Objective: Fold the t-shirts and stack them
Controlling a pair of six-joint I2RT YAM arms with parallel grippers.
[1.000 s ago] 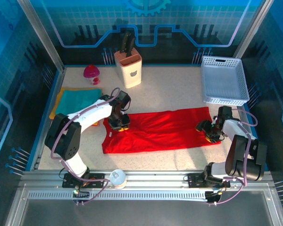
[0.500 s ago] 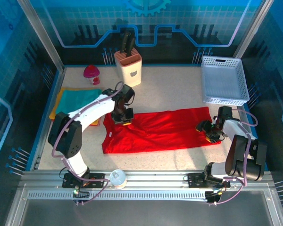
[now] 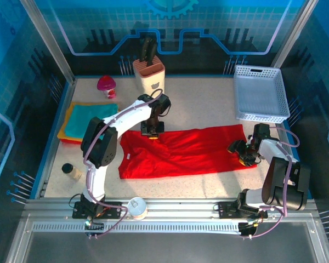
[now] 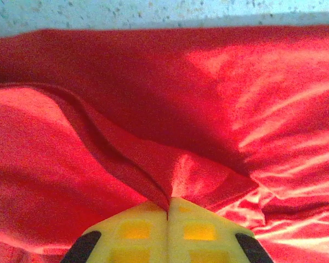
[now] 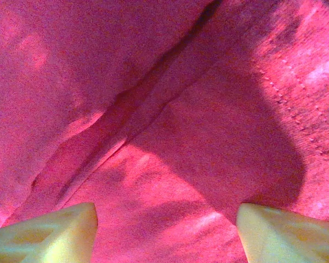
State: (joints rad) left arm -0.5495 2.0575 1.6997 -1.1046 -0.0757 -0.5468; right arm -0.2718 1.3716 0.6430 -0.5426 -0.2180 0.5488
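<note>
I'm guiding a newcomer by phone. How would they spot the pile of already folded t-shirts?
Look at the speckled table, along its left wall. Nearer the arms than the pink toy and left of the spread red t-shirt lies the folded pile. It alone is neatly squared, teal on top with orange and yellow edges peeking out.

Speckled table [image 3: 203,104] in front of me. Red shirt [image 3: 192,150] lies flat mid-table, spread left to right. Shirt stack [image 3: 88,120] at my far left, teal on top. Knife block [image 3: 149,81] and pink toy [image 3: 106,86] at the back. Basket [image 3: 260,93] back right. Jar [image 3: 71,171] near left.
</note>
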